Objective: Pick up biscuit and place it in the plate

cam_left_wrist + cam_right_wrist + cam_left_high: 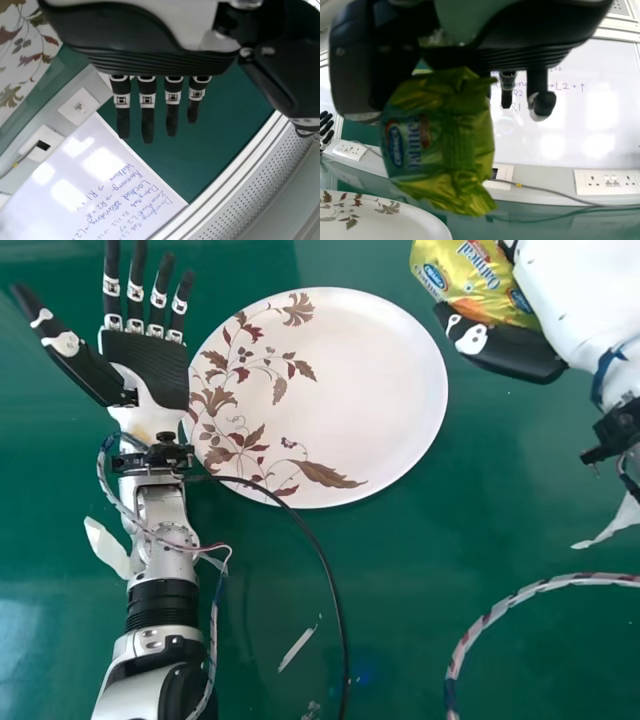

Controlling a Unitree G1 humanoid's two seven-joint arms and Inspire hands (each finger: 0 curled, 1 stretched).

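Just past the plate's far right edge, in the head view, I had the biscuit packet (462, 278) in the right hand (505, 348), its fingers and thumb closed round it. I judged that grip meant for carrying: the packet stuck out toward the plate (350, 390), so a short move left and a release should do. The left hand (145, 362) lay just beside the plate's left rim, empty, fingers straight and spread, probably parked there to leave the middle free. Its black cable (325, 565) ran across the near left rim, and could drag the plate if that arm shifted. A striped cable (480, 628) looped on the surface (400, 540) nearer me, with a pale scrap (297, 649) between the black one and the left arm.

The left wrist view showed those same straight fingers with nothing in them, and a written-on whiteboard (75, 190) beyond.

From the right wrist, the packet (442, 145) hung off the surface, near the plate but apart from it. Wall sockets (607, 182) stood behind, well out of the way, I reckoned.
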